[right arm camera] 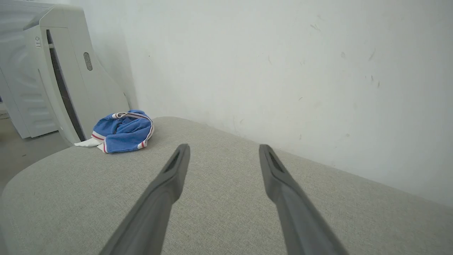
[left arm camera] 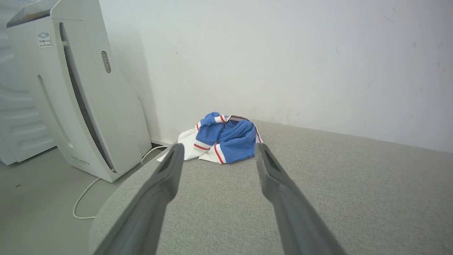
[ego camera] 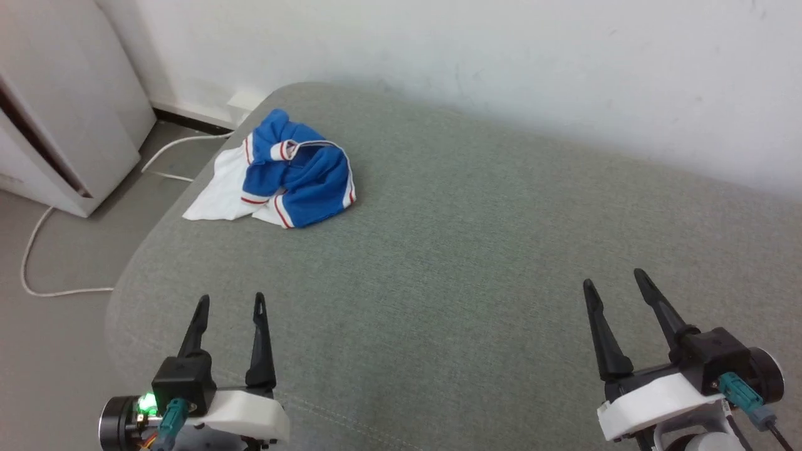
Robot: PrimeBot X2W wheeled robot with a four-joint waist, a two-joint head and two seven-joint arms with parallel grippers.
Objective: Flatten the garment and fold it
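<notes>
A plain room: grey upholstered seat (ego camera: 476,263), white wall (ego camera: 514,62), standing appliance (left arm camera: 92,106)

Left wrist cam, what I see: left gripper (left arm camera: 219,146) spread wide, nothing between fingers (left arm camera: 155,198), hanging over grey fabric surface (left arm camera: 354,184). Garment (left arm camera: 226,141) crumpled in heap beyond tips, near surface's far left edge. Blue bunched on top, white part underneath, red-white trim showing. Tall white appliance (left arm camera: 88,106) stands on floor (left arm camera: 35,198) at left, white cable (left arm camera: 83,196) looping beside it. Plain white wall (left arm camera: 283,63) behind.
</notes>
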